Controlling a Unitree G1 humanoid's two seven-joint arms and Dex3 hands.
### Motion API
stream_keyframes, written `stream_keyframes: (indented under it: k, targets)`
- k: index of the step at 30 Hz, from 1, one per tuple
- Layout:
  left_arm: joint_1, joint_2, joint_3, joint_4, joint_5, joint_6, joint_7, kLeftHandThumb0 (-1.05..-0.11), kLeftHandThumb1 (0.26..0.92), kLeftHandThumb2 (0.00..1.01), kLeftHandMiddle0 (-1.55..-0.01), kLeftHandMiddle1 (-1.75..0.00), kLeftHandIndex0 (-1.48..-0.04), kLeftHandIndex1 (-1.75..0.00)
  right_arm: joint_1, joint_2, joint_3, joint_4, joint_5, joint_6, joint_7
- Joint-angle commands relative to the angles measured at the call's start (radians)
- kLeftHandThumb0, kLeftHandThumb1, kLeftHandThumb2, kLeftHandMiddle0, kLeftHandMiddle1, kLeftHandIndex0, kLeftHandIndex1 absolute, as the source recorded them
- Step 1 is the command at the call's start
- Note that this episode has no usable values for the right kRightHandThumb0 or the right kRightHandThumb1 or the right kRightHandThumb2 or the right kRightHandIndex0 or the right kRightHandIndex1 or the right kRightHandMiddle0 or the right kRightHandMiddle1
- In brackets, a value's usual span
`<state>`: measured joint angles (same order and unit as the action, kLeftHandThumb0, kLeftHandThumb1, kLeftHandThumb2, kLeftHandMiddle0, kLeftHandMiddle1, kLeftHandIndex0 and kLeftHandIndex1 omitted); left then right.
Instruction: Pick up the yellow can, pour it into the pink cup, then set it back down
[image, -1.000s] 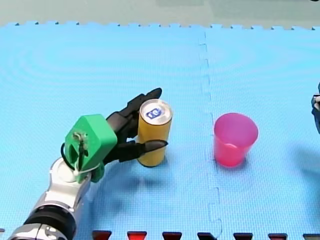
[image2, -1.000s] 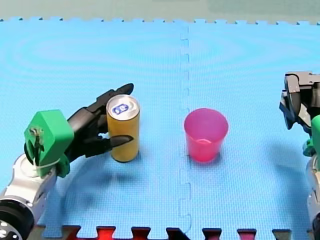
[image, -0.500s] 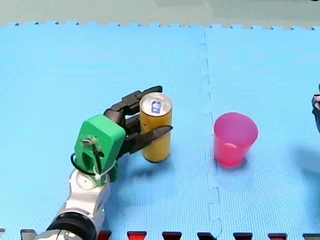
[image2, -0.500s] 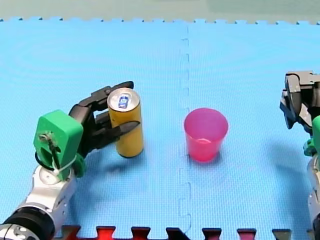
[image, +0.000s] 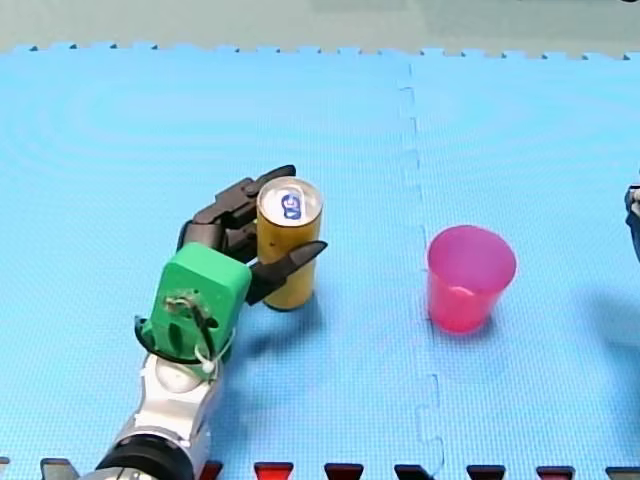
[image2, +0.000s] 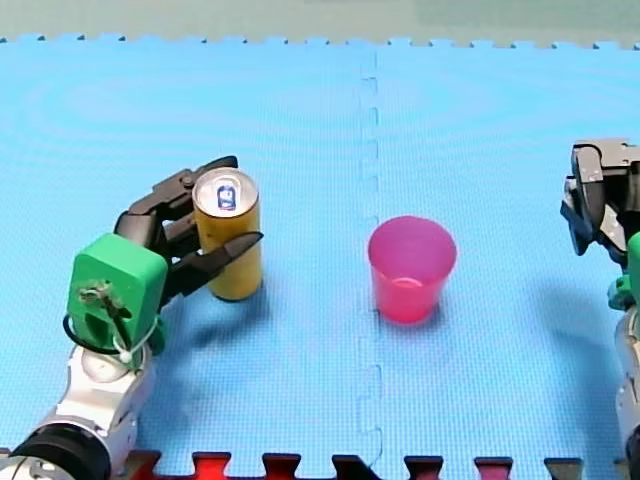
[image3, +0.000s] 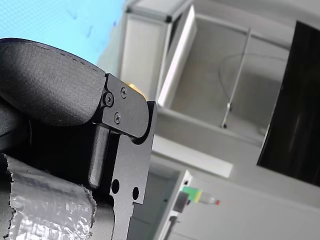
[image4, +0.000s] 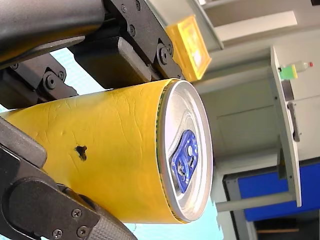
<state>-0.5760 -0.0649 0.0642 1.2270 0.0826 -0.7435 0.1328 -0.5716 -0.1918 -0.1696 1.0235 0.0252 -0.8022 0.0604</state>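
The yellow can (image: 288, 250) stands about upright on the left half of the blue foam mat (image: 200, 120), and my left hand (image: 245, 245) is closed around it. Two black fingers (image: 225, 212) wrap its far side and the thumb (image: 298, 258) presses across the near side. From the head views I can't say for sure whether its base has cleared the mat. In the second wrist view the grip looks firm, with the finger links tight against the can's wall.

I judge that I'm at the end of the pick-up step, with the pour not yet begun. The pink cup (image: 470, 278) sits well apart to the right, just past the mat's jigsaw seam (image: 415, 180). The next move calls for carrying the can across that seam, bringing its top over the cup's mouth, and then rolling the wrist so the lid tips toward the cup.

The can is a slim metal cylinder with a yellow skin that looks slightly wrinkled and carries one small dark mark. Its silver lid has a raised rim and a blue pull tab (image4: 182, 160). The cup is translucent pink plastic, tapered, wider at the rim than at the base, and probably light enough to topple if I nudge it. The mat is dimpled foam. A glossy green housing (image: 200, 300) sits at the left wrist.

My right hand (image2: 600, 200) waits at the right edge with nothing in it that I can see. I cannot tell whether it is open or closed.
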Motion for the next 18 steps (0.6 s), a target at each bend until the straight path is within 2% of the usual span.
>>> stream_keyframes:
  k: [1,8,10,14,18]
  targets:
    - [-0.002,0.007,-0.002,-0.006,0.006,-0.014,0.008,-0.287,0.756,0.0,-1.23,-0.02,-1.16,-0.04,-0.002,0.0,0.003,-0.003,-0.006,-0.007,-0.01]
    - [-0.016,0.023,-0.008,-0.037,0.015,-0.009,0.011,-0.306,0.756,0.0,-1.28,-0.03,-1.21,-0.03,-0.002,0.003,0.014,0.0,-0.031,-0.011,-0.04]
    - [-0.031,0.026,0.0,-0.052,-0.002,-0.011,-0.016,-0.311,0.757,0.0,-1.29,-0.03,-1.22,-0.03,-0.006,0.006,0.018,0.004,-0.038,-0.009,-0.048]
    - [-0.061,0.028,-0.005,-0.095,-0.001,-0.081,-0.029,-0.32,0.758,0.0,-1.3,-0.02,-1.23,-0.02,-0.017,0.01,0.026,0.019,-0.054,-0.006,-0.071]
    - [-0.108,0.038,-0.016,-0.093,0.018,-0.053,-0.01,-0.323,0.759,0.0,-1.3,-0.01,-1.23,-0.01,-0.025,0.01,0.034,0.034,-0.068,-0.01,-0.089]
